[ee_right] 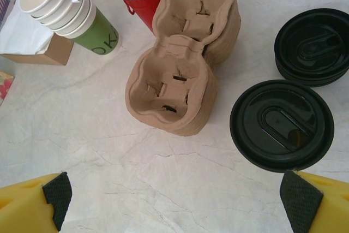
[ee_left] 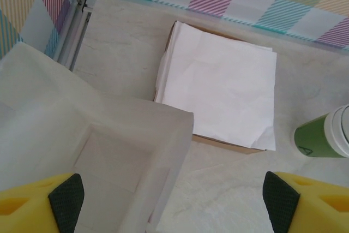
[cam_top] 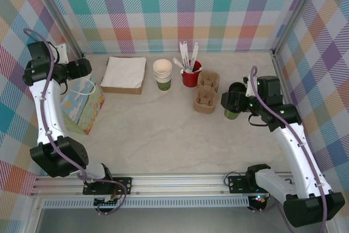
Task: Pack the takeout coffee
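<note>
Right end effector (ee_right: 179,197) hangs wide above the takeout coffee (ee_right: 281,125), likely so you can straddle it, left end effector (ee_left: 174,200) equally wide over the paper bag (ee_left: 109,151).

My left arm (cam_top: 46,113) climbs from its base at the near left, bends at the far left, and reaches inward to the right. My left gripper (ee_left: 173,200) points down, its 2 yellow fingers spread wide, black pads (ee_left: 65,199) at either edge of the wrist view, with nothing gripped between them.

My right arm (cam_top: 297,151) rises from the near right and bends inward to the left. My right gripper (ee_right: 179,197) also points down, its 2 fingers fully apart and holding nothing.
</note>
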Controlling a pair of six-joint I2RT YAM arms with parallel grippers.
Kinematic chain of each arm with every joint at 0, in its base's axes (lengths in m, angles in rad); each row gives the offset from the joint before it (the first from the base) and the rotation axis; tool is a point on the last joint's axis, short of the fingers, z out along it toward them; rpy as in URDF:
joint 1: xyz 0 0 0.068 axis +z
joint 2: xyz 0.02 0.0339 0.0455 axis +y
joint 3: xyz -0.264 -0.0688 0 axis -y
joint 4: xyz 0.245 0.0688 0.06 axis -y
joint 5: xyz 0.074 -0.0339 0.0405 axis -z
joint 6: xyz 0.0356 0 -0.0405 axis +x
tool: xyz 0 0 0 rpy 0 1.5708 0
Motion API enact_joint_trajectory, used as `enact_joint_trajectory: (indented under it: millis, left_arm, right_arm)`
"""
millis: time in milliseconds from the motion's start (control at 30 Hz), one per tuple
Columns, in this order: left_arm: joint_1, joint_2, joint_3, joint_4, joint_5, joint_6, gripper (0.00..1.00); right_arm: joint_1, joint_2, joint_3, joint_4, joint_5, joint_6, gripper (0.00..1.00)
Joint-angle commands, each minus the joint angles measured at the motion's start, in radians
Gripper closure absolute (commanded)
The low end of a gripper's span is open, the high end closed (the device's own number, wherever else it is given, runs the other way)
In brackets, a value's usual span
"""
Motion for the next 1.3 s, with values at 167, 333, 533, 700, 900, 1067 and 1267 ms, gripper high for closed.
enact_joint_trajectory:
  millis: [167,333,533,700,900,1067,1267]
  left_arm:
    - [0.012,-0.014,-0.116,0.063,0.007,0.054,0.19]
    - [0.012,-0.003,-0.127,0.073,0.001,0.065,0.33]
    - [0.012,0.008,-0.122,0.071,0.002,0.069,0.62]
    - [0.012,-0.010,-0.133,0.071,-0.002,0.074,0.82]
    - [0.000,-0.057,-0.152,0.059,-0.027,0.068,0.97]
    - [-0.056,-0.105,-0.159,0.001,-0.097,0.045,1.00]
    - [-0.165,-0.182,-0.155,-0.093,-0.164,-0.056,1.00]
  right_arm:
    - [-0.005,0.014,-0.011,0.017,-0.024,0.006,0.00]
    - [-0.004,0.014,-0.015,0.018,-0.027,0.011,0.00]
    - [-0.004,0.015,-0.018,0.017,-0.024,0.015,0.00]
    - [-0.004,0.014,-0.023,0.019,-0.024,0.023,0.00]
    - [-0.004,0.014,-0.029,0.020,-0.023,0.028,0.00]
    - [-0.005,0.016,-0.040,0.029,-0.024,0.040,0.00]
    - [-0.004,0.028,-0.043,0.029,-0.023,0.049,0.00]
